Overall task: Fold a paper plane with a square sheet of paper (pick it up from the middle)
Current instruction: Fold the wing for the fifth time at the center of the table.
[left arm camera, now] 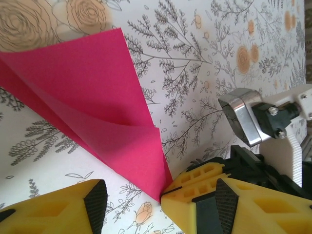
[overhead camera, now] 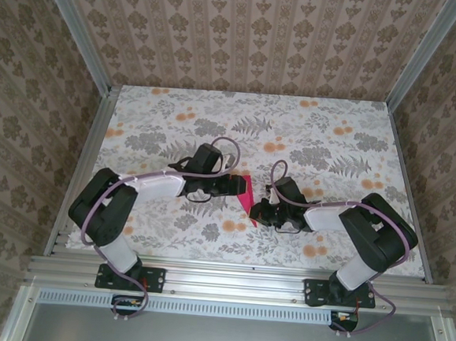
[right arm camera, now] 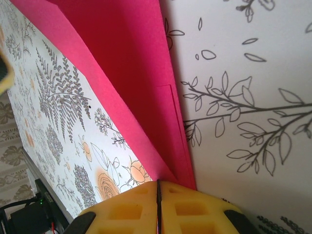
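On the floral table (overhead camera: 310, 129), near its middle between both arms: square sheet of paper (left arm camera: 92, 102), partly folded, one flap raised. Thin, light, limp; creases easily, so best pinched at a corner or folded edge. Right gripper (right arm camera: 158, 195) clamped on one corner; left gripper (left arm camera: 156, 207) parted, empty, held above the sheet.

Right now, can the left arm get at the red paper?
Probably yes. The left claw is open above the paper, nothing in the way; the right claw pinches the same sheet.
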You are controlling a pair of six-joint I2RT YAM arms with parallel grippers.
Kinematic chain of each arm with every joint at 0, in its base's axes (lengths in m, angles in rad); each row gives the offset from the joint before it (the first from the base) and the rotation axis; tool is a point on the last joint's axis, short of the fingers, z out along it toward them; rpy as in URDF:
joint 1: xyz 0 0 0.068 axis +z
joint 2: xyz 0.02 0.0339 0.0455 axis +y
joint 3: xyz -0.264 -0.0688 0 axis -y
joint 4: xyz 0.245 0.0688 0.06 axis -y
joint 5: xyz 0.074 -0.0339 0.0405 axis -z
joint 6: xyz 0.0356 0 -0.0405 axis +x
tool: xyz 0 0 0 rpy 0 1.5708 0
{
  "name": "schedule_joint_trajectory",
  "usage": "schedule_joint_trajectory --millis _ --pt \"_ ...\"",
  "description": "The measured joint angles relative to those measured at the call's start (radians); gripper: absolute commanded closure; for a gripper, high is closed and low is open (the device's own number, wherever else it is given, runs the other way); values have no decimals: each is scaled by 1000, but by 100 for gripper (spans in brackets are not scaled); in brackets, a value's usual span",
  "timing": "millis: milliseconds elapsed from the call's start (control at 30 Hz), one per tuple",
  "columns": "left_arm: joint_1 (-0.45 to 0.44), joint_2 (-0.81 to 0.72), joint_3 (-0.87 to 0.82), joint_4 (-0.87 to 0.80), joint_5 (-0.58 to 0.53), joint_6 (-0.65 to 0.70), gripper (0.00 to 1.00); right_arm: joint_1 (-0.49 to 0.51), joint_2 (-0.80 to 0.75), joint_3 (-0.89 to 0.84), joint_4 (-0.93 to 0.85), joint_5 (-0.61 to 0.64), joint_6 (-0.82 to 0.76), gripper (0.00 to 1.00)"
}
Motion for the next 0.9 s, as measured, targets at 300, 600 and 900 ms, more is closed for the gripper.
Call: schedule_joint_trajectory --millis 300,600,900 --pt "-3 97 0 122 46 -28 37 -6 6 2 1 -12 0 90" --pt "-3 148 1 173 62 -40 38 -8 11 6 -2 -20 0 91" --pt "8 176 15 183 66 -39 38 -10 16 6 2 -29 0 92"
